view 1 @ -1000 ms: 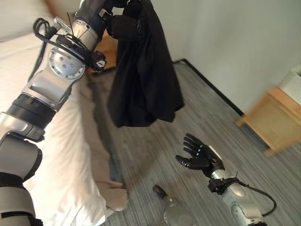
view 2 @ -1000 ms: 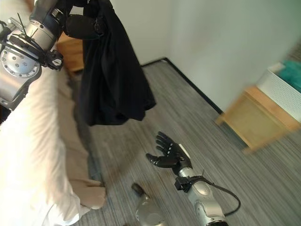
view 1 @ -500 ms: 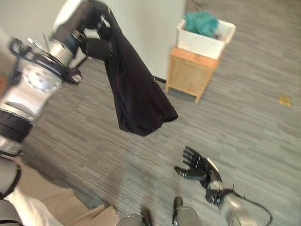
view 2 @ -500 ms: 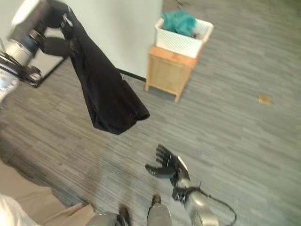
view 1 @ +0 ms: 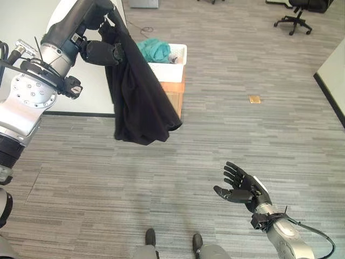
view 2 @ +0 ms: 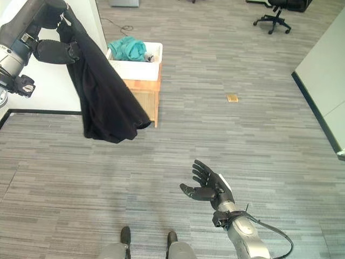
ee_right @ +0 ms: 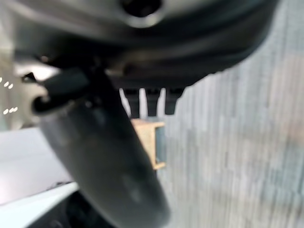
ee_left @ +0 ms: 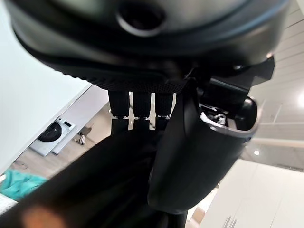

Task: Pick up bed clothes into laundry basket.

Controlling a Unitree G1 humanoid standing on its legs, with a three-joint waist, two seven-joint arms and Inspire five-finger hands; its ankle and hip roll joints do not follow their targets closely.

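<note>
The left hand (view 1: 102, 52) has its fingers curled round the top edge of a black garment (view 1: 137, 102), bunching the cloth against the palm. In the left wrist view the dark cloth fills the space just past the fingers (ee_left: 135, 107). From that grip the garment hangs straight down in loose folds, well above the floor (view 1: 215, 135), its lower hem free and slightly flared.

It looks light, soft and limp, so it should drape and swing with any arm motion rather than hold a shape. A hold at the gathered top edge seems the right one, since that keeps the rest trailing below, ready to drop in.

Beyond the cloth stands the white laundry basket (view 2: 156, 61) on a small wooden stand (view 2: 145, 100); a teal cloth (view 2: 126, 48) already lies in it. The hanging garment partly covers the basket's near side.

The right hand (view 1: 240, 189) is held low over the floor, fingers spread and relaxed, grasping nothing.
</note>
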